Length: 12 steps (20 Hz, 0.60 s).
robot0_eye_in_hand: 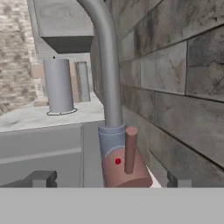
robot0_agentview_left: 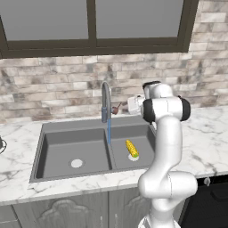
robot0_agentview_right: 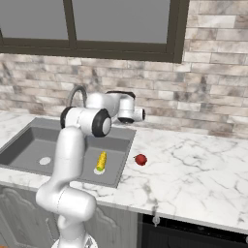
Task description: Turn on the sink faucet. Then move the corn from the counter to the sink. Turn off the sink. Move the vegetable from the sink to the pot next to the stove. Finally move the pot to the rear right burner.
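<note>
Claw [robot0_eye_in_hand: 109,177] wide open, nothing held. Its two fingertips [robot0_eye_in_hand: 41,178] sit either side of the red lever base of the sink faucet [robot0_agentview_left: 106,103], with clear gaps on both sides; not touching as far as the hand view shows. The lever stub stands upright just in front of the spout. In the base views the hand is behind the sink [robot0_agentview_left: 53,147], level with the faucet base, close to the brick wall.

A thin blue stream runs from the faucet tip down into the sink, landing near the divider.

Corn [robot0_agentview_left: 131,148] lies in the sink's right basin, on or right beside the drain; hard to tell which.

Small red object [robot0_agentview_right: 141,159] sits on the bench [robot0_agentview_right: 193,164] just right of the sink rim, apart from the corn.

Grey cylinder [robot0_eye_in_hand: 58,85] stands on the bench beyond the faucet in the hand view.
</note>
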Available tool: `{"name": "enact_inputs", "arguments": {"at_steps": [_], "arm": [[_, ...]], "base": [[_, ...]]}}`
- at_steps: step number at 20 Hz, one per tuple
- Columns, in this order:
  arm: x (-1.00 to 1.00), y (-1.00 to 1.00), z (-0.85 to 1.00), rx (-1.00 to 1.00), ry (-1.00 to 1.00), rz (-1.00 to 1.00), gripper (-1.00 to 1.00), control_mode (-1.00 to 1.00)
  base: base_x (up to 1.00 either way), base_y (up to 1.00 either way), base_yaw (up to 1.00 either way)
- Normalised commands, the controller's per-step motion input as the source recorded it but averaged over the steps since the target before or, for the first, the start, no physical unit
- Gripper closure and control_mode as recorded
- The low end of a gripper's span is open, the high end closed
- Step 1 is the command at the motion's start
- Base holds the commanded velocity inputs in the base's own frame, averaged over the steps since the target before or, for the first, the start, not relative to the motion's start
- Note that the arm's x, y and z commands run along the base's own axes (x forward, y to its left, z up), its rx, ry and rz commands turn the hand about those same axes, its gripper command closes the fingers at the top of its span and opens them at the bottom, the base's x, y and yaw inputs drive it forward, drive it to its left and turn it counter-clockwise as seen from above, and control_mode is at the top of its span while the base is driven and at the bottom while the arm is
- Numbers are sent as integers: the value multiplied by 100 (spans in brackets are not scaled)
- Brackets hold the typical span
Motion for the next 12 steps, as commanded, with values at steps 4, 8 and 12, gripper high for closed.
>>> {"name": "enact_inputs", "arguments": {"at_steps": [4,8,12], "arm": [[26,14,-5,0,0,0,-100,-100],[14,25,0,0,0,1,-100,-100],[17,29,0,0,0,2,-100,-100]], "base": [[0,0,0],[0,0,0],[0,0,0]]}}
